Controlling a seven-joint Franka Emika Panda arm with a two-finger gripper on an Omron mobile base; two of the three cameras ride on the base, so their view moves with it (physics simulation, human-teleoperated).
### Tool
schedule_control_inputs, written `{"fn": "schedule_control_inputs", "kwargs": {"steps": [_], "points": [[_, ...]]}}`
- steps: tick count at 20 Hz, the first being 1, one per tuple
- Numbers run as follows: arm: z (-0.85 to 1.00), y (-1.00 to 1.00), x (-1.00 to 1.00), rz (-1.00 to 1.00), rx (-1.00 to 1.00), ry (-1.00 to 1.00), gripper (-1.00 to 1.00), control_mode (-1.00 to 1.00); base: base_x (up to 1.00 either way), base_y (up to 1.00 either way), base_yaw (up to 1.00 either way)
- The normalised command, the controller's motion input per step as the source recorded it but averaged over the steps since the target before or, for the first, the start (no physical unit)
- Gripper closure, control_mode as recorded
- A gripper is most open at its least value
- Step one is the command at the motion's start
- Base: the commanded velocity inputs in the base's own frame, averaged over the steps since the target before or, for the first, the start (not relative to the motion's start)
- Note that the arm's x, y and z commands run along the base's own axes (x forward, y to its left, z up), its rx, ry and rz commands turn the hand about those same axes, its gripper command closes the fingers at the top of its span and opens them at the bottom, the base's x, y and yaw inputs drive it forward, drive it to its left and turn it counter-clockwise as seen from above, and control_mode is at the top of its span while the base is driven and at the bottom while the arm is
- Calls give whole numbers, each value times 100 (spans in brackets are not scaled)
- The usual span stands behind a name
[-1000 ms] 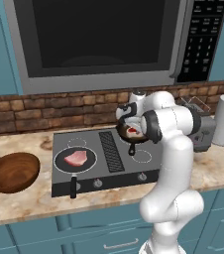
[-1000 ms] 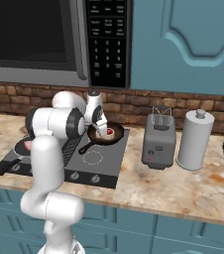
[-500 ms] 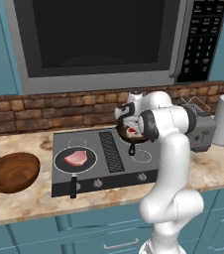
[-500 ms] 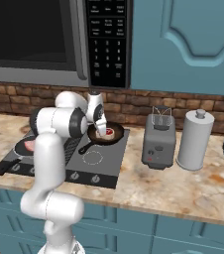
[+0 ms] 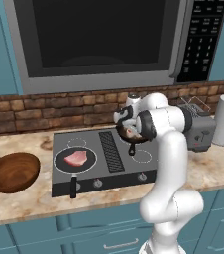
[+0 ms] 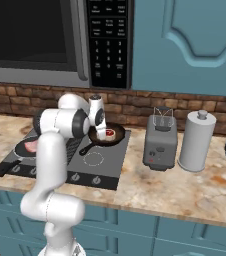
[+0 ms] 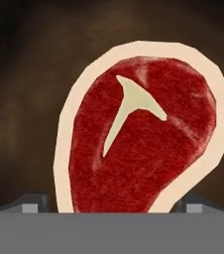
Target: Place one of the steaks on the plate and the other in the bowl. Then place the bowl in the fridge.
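A deep red steak point(image 7: 143, 134) with a white fat rim lies in the black frying pan point(image 6: 116, 138) on the stove's right side. My gripper point(image 7: 114, 206) is open just above it, with a dark fingertip point(image 7: 32, 202) on either side of the meat. The gripper point(image 5: 128, 128) partly covers that steak point(image 5: 132, 132) from the left base view; from the right its hand points down at the steak point(image 6: 109, 133). A pale pink steak point(image 5: 76, 158) rests in the left pan. The brown wooden bowl point(image 5: 12, 171) stands on the counter left of the stove. The plate and the fridge are out of view.
A black stove point(image 5: 109, 171) carries both pans, under a microwave point(image 5: 99, 42). A grey toaster point(image 6: 159, 141) and a paper towel roll point(image 6: 197, 141) stand to the right on the stone counter point(image 6: 185, 187). A brick wall runs behind.
Almost nothing: the hand stays over the right pan, perhaps a touch lower, and the jaws remain open.
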Motion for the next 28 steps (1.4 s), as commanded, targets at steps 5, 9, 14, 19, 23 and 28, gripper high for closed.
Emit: {"fn": "schedule_control_inputs", "kwargs": {"steps": [5,9,14,19,23,28], "points": [[-22,-6,18,-8,0,0,-100,-100,0,0,0],[-19,-2,6,-3,0,0,100,-100,0,0,0],[0,0,-3,0,0,0,100,-100,0,0,0],[17,0,-29,0,0,-1,100,-100,0,0,0],[38,0,-45,0,0,-5,100,-100,0,0,0],[7,0,-62,0,0,-17,100,-100,0,0,0]]}}
